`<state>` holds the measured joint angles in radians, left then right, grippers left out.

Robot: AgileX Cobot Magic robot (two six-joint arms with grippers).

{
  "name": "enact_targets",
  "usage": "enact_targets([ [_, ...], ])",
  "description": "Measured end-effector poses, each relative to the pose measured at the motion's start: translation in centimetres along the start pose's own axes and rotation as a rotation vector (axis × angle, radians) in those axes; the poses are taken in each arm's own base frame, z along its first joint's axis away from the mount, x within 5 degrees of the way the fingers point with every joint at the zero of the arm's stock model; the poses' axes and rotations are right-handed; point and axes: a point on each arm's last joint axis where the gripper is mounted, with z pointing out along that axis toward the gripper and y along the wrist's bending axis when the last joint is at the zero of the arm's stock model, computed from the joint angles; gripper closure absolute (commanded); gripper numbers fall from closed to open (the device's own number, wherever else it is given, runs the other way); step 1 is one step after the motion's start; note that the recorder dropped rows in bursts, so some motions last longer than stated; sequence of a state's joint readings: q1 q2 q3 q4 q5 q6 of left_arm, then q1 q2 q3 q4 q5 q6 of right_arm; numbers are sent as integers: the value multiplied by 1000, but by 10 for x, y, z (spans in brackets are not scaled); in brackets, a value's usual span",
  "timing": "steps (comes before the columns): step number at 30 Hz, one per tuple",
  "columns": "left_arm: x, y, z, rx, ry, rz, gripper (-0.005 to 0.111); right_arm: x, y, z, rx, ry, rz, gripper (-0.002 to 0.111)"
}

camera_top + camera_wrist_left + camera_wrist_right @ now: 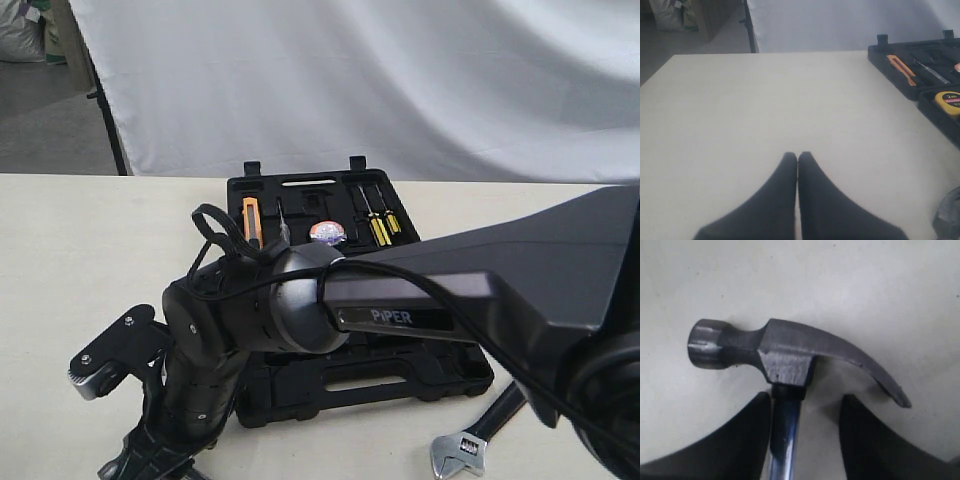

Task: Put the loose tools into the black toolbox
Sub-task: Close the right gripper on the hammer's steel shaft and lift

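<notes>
Down at the near left of the counter (60,260), the hammer (785,352) is lying flat with nothing else around its head. The right gripper (805,397) sits part-way open astride the shiny steel shank just below the head. One finger (747,435) is right up against the shank and the other has a clear gap, so it's not clamped on.

Over at the near right, the wrench (468,442) lies loose on the counter, just beside the toolbox's near right corner.

The toolbox (420,375) is open in the middle, handle cut-out on the near half. Big thing in the way is the right arm (480,290): it reaches across from the right and blocks most of the box's middle from the outside camera.

What shows in the far half is an orange-handled knife (252,220) and two yellow-and-black screwdrivers (378,227). From the left wrist camera a yellow tape measure (949,99) is in there too.

The left gripper (797,156) is off to the left of the box over bare counter, fingers pressed together on nothing.

Farthest back hangs a white sheet (350,80).
</notes>
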<state>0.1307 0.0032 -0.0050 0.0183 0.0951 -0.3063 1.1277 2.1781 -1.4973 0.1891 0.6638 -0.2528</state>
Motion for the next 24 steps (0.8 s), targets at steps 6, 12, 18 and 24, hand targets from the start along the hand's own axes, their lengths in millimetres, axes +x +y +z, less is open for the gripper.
enact_targets([
  [6, 0, 0, 0, 0, 0, 0, 106, 0, 1, 0, -4, -1, 0, 109],
  [12, 0, 0, 0, 0, 0, 0, 106, 0, 1, 0, -3, -1, -1, 109],
  [18, 0, 0, 0, 0, 0, 0, 106, 3, 2, -2, -14, 39, -2, 109],
  [24, 0, 0, 0, 0, 0, 0, 106, 3, 4, -14, -19, 50, -9, 109],
])
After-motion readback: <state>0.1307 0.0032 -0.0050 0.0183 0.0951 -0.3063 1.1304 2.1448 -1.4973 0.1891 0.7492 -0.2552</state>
